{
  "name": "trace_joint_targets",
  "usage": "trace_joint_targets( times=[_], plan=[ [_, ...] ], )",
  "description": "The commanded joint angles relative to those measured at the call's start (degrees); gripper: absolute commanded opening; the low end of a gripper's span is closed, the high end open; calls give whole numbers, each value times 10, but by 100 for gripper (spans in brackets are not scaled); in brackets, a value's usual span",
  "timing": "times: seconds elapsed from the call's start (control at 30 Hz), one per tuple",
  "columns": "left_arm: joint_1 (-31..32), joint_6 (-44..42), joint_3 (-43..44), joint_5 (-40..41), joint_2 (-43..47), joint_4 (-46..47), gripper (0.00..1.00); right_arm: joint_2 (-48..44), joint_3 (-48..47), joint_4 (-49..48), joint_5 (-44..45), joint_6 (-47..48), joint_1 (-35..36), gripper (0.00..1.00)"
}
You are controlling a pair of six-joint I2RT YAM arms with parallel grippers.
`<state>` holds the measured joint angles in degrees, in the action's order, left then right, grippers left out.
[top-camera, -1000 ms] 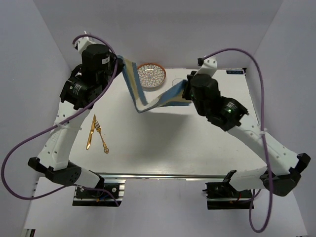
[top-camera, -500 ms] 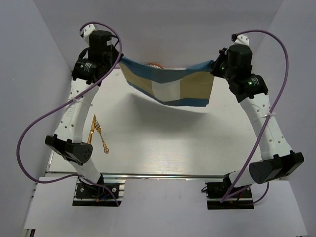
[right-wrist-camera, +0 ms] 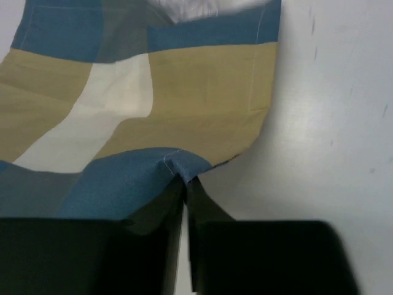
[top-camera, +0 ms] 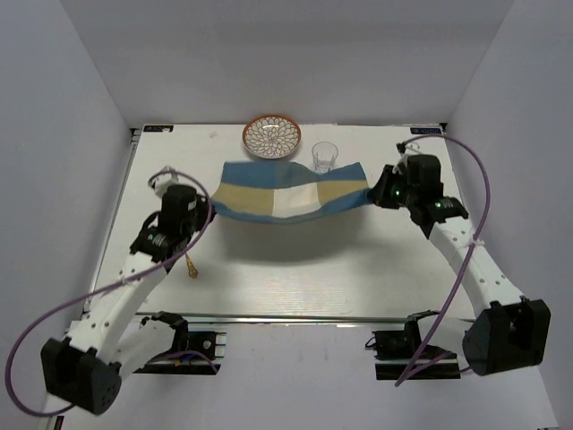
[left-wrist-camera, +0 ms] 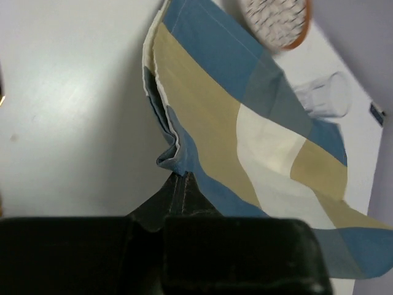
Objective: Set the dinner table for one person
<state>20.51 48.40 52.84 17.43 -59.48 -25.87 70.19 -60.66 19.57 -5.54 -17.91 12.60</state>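
Note:
The blue-and-tan striped placemat (top-camera: pixel 291 193) hangs stretched between both grippers, sagging in the middle just above the white dinner table (top-camera: pixel 295 269). My left gripper (top-camera: pixel 211 208) is shut on its left edge; in the left wrist view the closed tips (left-wrist-camera: pixel 182 178) pinch a bunched blue corner of the placemat (left-wrist-camera: pixel 245 129). My right gripper (top-camera: pixel 374 194) is shut on the right edge; in the right wrist view the tips (right-wrist-camera: pixel 185 180) clamp a blue fold of the placemat (right-wrist-camera: pixel 159 98).
A patterned orange-rimmed plate (top-camera: pixel 272 137) and a clear glass (top-camera: pixel 324 157) stand at the table's far edge behind the placemat; both also show in the left wrist view, plate (left-wrist-camera: pixel 276 21) and glass (left-wrist-camera: pixel 325 95). Gold cutlery (top-camera: pixel 191 266) lies partly under the left arm.
Both arms have come down and toward the near side, lowering the placemat from high above the back edge to just over the table's middle, spread flatter.

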Motion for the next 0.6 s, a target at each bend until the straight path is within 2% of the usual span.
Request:
trace_joint_targets(
  times=[0.0, 0.03, 0.1, 0.13, 0.17, 0.2, 0.23, 0.3, 0.37, 0.47, 0.57],
  plan=[
    [0, 56, -94, -14, 116, 29, 0, -83, 68, -72, -41, -12, -2, 22],
    [0, 59, -106, -17, 164, 21, 0, -98, 109, -76, -40, -16, -1, 27],
    [0, 56, -122, -29, 198, -5, 0, -140, 138, -79, -35, -22, -2, 49],
    [0, 53, -123, -36, 222, -25, 15, -161, 152, -69, -31, -27, -2, 61],
    [0, 45, -120, -48, 229, -37, 29, -170, 157, -62, -27, -28, -1, 78],
    [0, 41, -112, -53, 234, -59, 42, -177, 159, -57, -20, -31, -2, 86],
    [0, 35, -107, -60, 234, -66, 97, -186, 161, -39, -14, -37, -3, 89],
    [0, 15, -97, -75, 227, -84, 98, -189, 162, -34, -8, -41, -2, 89],
    [0, 3, -83, -91, 210, -89, 98, -169, 165, -44, -45, -44, 1, 89],
    [0, -1, -70, -119, 181, -104, 98, -98, 176, -80, -117, -59, 15, 89],
    [0, -1, -72, -115, 147, -101, 98, -27, 180, -124, -123, -70, 58, 89]
  ],
)
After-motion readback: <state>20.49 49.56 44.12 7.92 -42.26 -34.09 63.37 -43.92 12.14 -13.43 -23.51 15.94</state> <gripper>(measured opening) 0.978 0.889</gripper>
